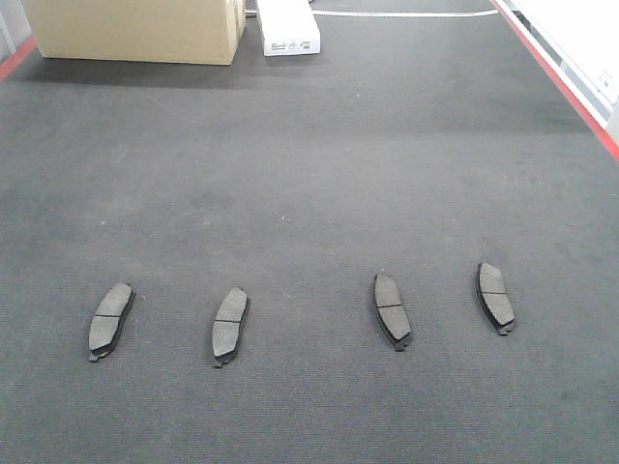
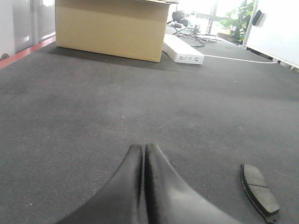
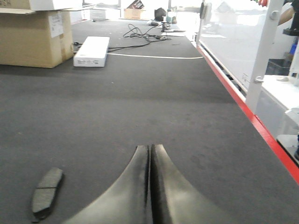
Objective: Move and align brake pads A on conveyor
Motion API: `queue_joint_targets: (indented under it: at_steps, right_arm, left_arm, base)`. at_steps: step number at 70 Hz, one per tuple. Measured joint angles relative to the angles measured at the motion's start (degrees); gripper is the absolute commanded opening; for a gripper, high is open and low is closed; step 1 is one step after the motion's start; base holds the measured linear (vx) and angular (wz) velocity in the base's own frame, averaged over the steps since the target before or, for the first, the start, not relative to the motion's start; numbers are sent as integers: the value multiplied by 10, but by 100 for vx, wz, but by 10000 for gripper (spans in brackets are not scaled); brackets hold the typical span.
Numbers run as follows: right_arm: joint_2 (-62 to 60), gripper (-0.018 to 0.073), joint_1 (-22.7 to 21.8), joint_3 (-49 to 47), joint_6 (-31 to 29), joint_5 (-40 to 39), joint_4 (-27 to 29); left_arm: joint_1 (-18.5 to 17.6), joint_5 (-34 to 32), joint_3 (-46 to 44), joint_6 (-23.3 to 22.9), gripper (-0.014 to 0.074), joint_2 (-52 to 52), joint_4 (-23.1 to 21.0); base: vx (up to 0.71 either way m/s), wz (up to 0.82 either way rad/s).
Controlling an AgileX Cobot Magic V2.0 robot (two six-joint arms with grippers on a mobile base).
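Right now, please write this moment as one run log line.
brake pads: four in row on conveyor, tilted unevenly | left gripper: shut, empty | right gripper: shut, empty

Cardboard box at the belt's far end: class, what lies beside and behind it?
Beside the cardboard box lies a flat white box on the conveyor. Directly behind it is hidden.

Dark grey pads [image 1: 111, 320], each crossed by a thin groove, are seen on a charcoal belt [image 1: 309, 174] edged red; far off, a tan box [image 1: 135, 29] and a white box [image 1: 287, 26].
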Motion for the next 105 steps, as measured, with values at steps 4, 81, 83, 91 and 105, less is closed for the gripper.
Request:
queue_joint_targets:
  at_steps: [4, 81, 83, 91, 105]
  right_arm:
    - [-12, -10, -6, 33, -13, -32, 11]
    - [-50, -10, -9, 147, -14, -184, 0]
    - [-50, -10, -9, 147, -14, -184, 0]
    - [-50, -10, -9, 147, -13, -184, 0]
    - [-50, -10, -9, 147, -13, -184, 0]
  left_arm:
    - [0, 0, 0, 0, -6, 0, 0]
    - [0, -1, 0, 0, -6, 0, 0]
    - [0, -1, 0, 0, -6, 0, 0]
    - [0, -1, 0, 0, -6, 0, 0]
    - [0, -1, 0, 0, -6, 0, 0]
  base:
    - [0, 0]
    - [0, 0]
    - [0, 0]
    - [0, 0]
    - [0, 0]
